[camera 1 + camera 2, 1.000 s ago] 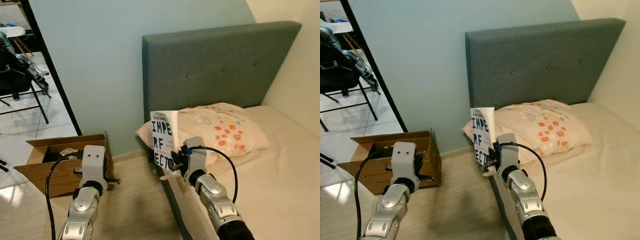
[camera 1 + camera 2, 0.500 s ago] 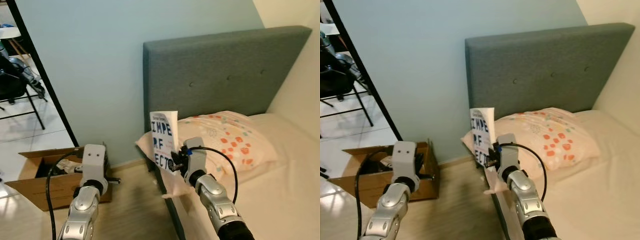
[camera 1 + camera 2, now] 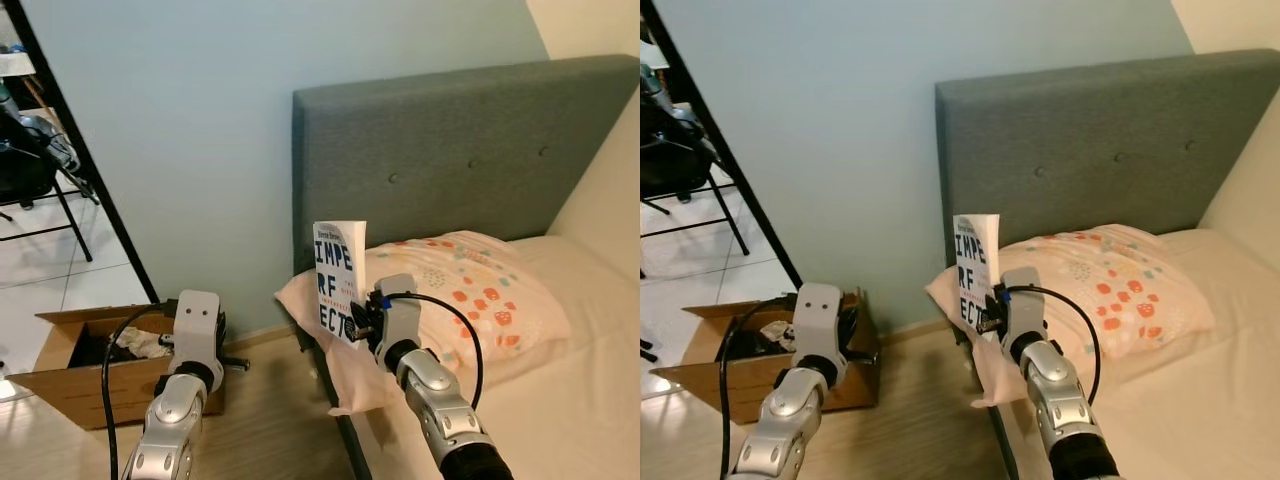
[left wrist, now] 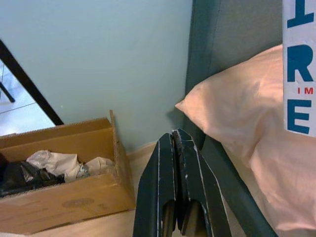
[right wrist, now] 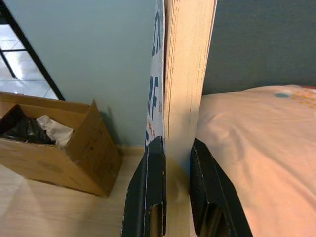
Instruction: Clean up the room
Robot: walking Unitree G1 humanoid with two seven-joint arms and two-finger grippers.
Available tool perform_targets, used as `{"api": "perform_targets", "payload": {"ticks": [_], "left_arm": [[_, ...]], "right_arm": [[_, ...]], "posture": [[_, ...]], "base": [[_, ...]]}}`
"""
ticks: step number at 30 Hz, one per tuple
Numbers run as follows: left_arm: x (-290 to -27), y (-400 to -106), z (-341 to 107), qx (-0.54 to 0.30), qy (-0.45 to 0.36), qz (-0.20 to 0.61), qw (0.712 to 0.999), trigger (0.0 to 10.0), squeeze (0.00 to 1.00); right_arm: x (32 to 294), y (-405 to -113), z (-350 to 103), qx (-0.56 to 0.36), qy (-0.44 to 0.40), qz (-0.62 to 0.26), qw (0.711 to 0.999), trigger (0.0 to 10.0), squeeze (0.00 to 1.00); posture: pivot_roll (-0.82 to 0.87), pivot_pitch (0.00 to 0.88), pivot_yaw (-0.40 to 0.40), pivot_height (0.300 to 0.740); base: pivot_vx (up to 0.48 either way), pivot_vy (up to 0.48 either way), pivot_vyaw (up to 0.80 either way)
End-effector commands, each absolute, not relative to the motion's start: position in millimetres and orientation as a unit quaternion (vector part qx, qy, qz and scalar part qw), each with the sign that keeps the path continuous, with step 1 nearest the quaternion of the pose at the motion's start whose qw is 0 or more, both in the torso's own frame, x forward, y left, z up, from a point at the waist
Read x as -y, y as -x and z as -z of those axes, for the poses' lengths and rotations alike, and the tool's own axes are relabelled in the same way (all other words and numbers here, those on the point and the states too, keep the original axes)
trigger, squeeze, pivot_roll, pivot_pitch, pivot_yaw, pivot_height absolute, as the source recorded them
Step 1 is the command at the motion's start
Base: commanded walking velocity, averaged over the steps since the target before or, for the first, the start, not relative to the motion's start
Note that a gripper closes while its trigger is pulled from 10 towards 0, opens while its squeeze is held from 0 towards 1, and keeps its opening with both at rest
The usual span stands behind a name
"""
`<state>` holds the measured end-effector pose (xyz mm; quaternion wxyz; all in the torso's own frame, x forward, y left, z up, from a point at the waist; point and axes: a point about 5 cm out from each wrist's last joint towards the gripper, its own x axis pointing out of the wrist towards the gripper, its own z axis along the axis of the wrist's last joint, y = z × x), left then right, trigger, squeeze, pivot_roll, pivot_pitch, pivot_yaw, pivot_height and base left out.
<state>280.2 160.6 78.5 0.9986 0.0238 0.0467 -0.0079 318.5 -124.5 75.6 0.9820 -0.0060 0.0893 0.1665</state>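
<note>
We hold one book (image 3: 338, 281) upright in the right gripper (image 5: 174, 165) — jaws clamped on it — beside one pillow (image 3: 470, 290), while the left gripper (image 4: 177, 148), jaws closed and empty, hovers near one cardboard box (image 3: 85, 370).

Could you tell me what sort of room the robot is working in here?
Most likely a bedroom: a bed with a padded grey headboard and a patterned pillow stands against the wall, with a cardboard box of clutter on the wooden floor beside it.

The book (image 4: 299, 69) is in plain view; the box's (image 4: 59, 197) dark contents are perhaps cloth.
</note>
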Motion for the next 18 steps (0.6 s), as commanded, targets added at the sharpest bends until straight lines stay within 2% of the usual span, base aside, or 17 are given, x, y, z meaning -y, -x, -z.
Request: {"api": "perform_targets", "payload": {"ticks": [1,18], "left_arm": [[-163.8,-277.0,-73.9,-0.059,-0.031,0.009,0.998,10.0,0.0],[-163.1,-277.6,-73.0,-0.064,-0.032,0.014,0.997,10.0,0.0]], "right_arm": [[127.9,-318.1,-77.5,-0.088,-0.003,-0.158,0.984,10.0,0.0],[127.7,-318.3,-77.3,-0.096,-0.01,-0.159,0.983,10.0,0.0]], "posture": [[-0.05,0.081,-0.002,0.74],[-0.05,0.083,-0.002,0.74]], "base": [[0.0,0.0,-0.57],[0.0,0.0,-0.76]]}}
